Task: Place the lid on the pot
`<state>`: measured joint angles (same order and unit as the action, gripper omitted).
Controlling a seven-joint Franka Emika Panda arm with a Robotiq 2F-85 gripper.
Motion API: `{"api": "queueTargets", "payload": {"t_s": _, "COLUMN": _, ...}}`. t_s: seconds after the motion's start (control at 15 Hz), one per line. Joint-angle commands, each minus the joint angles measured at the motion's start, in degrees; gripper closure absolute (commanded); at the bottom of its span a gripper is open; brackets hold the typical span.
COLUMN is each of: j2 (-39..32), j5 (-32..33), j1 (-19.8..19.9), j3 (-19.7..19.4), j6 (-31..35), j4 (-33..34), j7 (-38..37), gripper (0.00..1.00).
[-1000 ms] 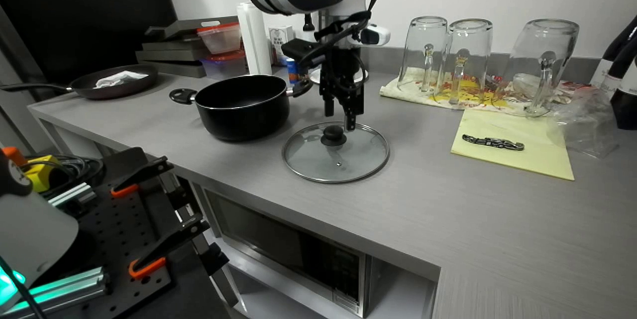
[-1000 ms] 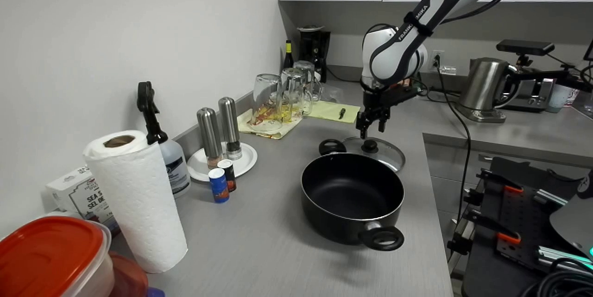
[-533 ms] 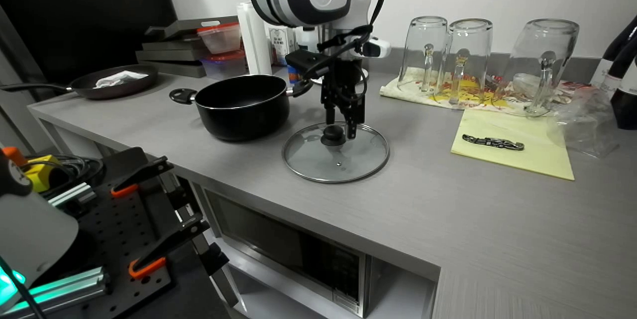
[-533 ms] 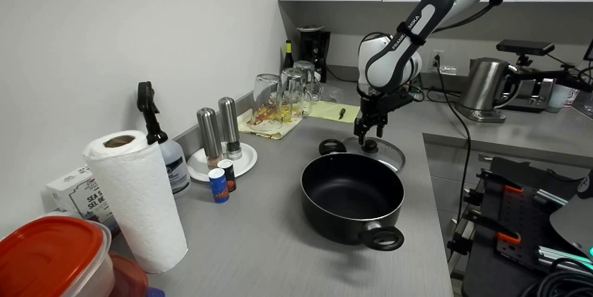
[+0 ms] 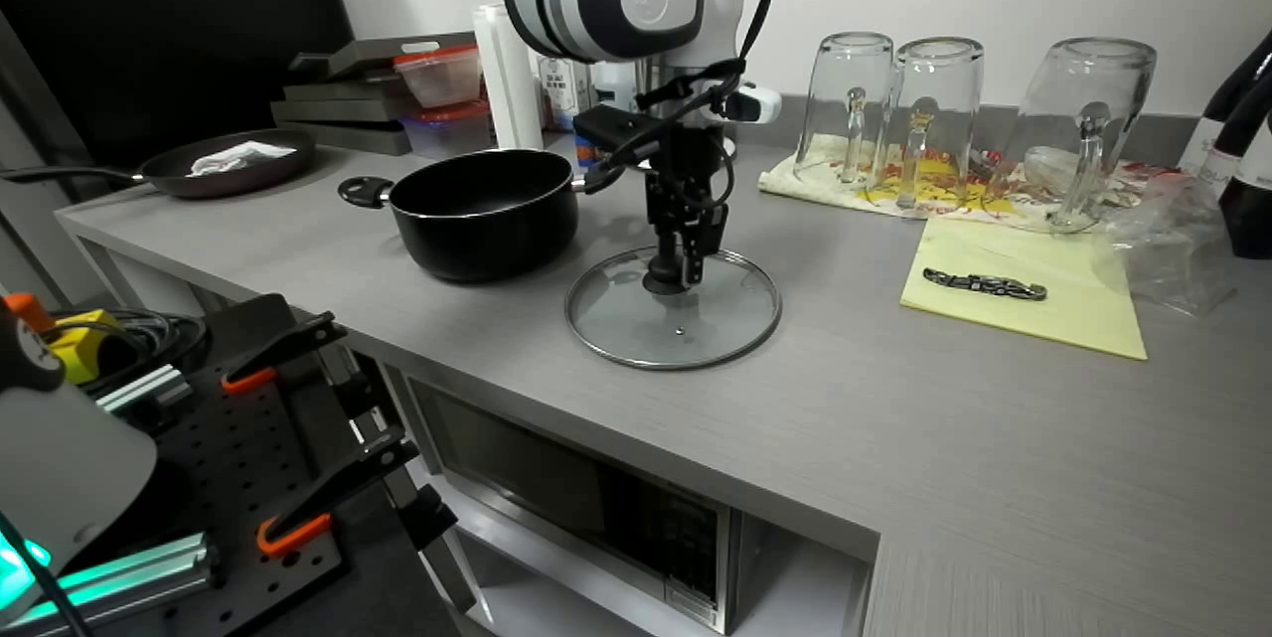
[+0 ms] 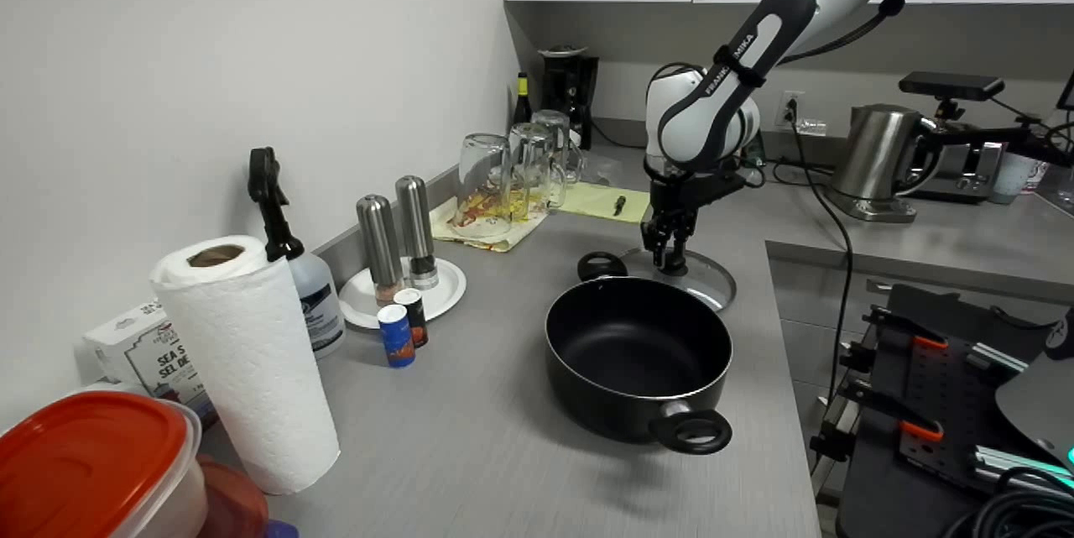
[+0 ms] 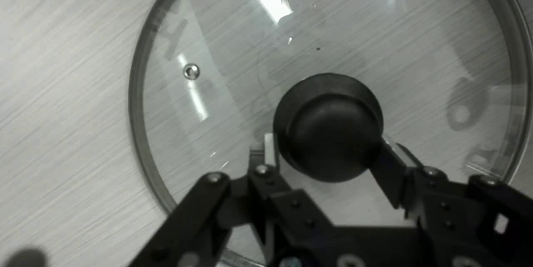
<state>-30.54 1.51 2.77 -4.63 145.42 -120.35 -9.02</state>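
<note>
The clear glass lid (image 5: 686,334) with its metal rim lies flat on the grey counter. My gripper (image 7: 329,146) has come down over its black knob (image 7: 333,129), and in the wrist view a finger is on each side of it, but it is still closing on the lid's knob. The black pot (image 6: 621,416) stands upright and uncovered beside the lid, its inside bare. In both exterior views the fingers partly hide the knob, and in an exterior view the pot's rim and far handle (image 6: 601,265) cover part of the lid's edge.
Upturned glass jars (image 5: 924,120) stand on a cloth by the wall, near a yellow sheet (image 5: 1033,319). Pepper mills on a plate (image 6: 453,286), small shakers (image 6: 396,336) and a paper towel roll (image 6: 252,370) line the wall side. A pan (image 5: 229,175) sits at the counter's end.
My gripper has moved down onto the knob, and its fingers are closing from wide apart around it. The lid has shifted very slightly on the counter. The pot has not moved.
</note>
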Motion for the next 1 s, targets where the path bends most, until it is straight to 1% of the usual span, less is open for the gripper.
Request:
{"api": "queueTargets", "payload": {"t_s": 0.0, "j2": 0.2, "j5": -1.0, "j1": -0.5, "j3": -0.1, "j6": -1.0, "j4": 0.7, "j7": -0.4, "gripper": 0.73}}
{"api": "queueTargets", "payload": {"t_s": 0.07, "j2": 0.7, "j5": -1.2, "j1": -0.4, "j3": 0.1, "j6": -1.0, "j4": 0.5, "j7": -0.1, "gripper": 0.76}}
{"api": "queueTargets", "payload": {"t_s": 0.33, "j2": 3.0, "j5": -1.7, "j1": -0.1, "j3": 0.3, "j6": -1.7, "j4": -0.6, "j7": 0.3, "gripper": 0.76}}
{"api": "queueTargets", "payload": {"t_s": 0.67, "j2": 10.6, "j5": 0.6, "j1": -0.9, "j3": -1.9, "j6": -2.2, "j4": -3.2, "j7": -0.9, "gripper": 0.76}}
{"api": "queueTargets", "payload": {"t_s": 0.93, "j2": 17.5, "j5": 3.5, "j1": -1.1, "j3": -2.8, "j6": -5.8, "j4": -4.5, "j7": -0.7, "gripper": 0.76}}
